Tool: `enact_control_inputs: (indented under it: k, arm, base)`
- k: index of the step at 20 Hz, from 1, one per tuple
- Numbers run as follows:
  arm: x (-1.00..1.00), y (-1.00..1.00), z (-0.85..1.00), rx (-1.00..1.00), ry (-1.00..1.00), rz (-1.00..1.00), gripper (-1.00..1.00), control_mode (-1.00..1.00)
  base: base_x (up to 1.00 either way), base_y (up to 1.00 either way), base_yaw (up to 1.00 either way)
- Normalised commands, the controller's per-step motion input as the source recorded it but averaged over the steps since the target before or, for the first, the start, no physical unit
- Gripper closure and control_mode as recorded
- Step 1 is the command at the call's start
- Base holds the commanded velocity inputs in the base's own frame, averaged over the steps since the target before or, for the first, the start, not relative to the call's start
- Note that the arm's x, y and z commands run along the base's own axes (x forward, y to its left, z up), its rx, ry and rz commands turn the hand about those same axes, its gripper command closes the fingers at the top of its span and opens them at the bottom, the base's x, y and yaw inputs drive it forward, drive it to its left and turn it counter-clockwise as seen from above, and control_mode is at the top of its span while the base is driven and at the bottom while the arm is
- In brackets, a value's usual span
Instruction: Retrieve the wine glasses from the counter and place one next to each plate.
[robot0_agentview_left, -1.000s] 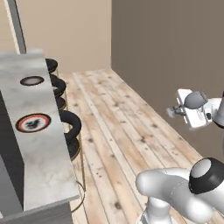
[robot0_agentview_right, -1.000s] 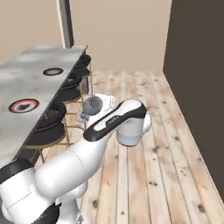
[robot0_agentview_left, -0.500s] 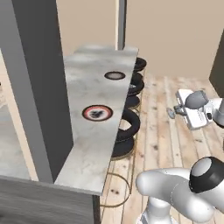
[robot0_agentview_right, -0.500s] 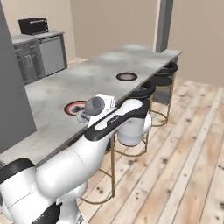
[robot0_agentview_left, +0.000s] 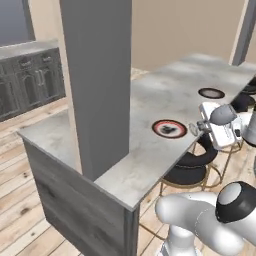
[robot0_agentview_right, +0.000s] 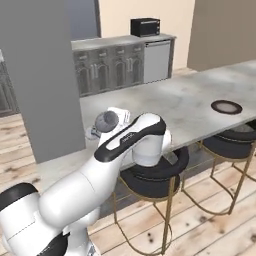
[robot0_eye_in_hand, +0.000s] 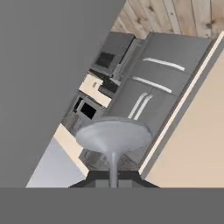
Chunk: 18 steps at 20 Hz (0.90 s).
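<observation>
One glass (robot0_eye_in_hand: 113, 136) rides in the shut jaws, pinched by its stem. Since a second ago the base has swung to face the surface (robot0_agentview_left: 150, 145); the red plate (robot0_agentview_left: 169, 128) seems within reach, so placement comes next.

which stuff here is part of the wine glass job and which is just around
Part of the job:
- wine glass, stem in the shut gripper
- red-rimmed plate
- dark-rimmed plate
- marble counter

Just around:
- bar stools
- grey pillar
- black toaster oven
</observation>
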Motion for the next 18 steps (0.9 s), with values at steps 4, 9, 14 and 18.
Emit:
enact_control_inputs:
  k: [4,9,14,18]
  arm:
    - [0.00,0.00,0.00,0.00,0.00,0.00,1.00,1.00]
    - [0.00,0.00,0.00,0.00,0.00,0.00,1.00,1.00]
    - [0.00,0.00,0.00,0.00,0.00,0.00,1.00,1.00]
    - [0.00,0.00,0.00,0.00,0.00,0.00,1.00,1.00]
  base:
    - [0.46,-1.00,0.27]
    - [0.33,-1.00,0.17]
    - [-0.21,-1.00,0.06]
    - [-0.66,-1.00,0.37]
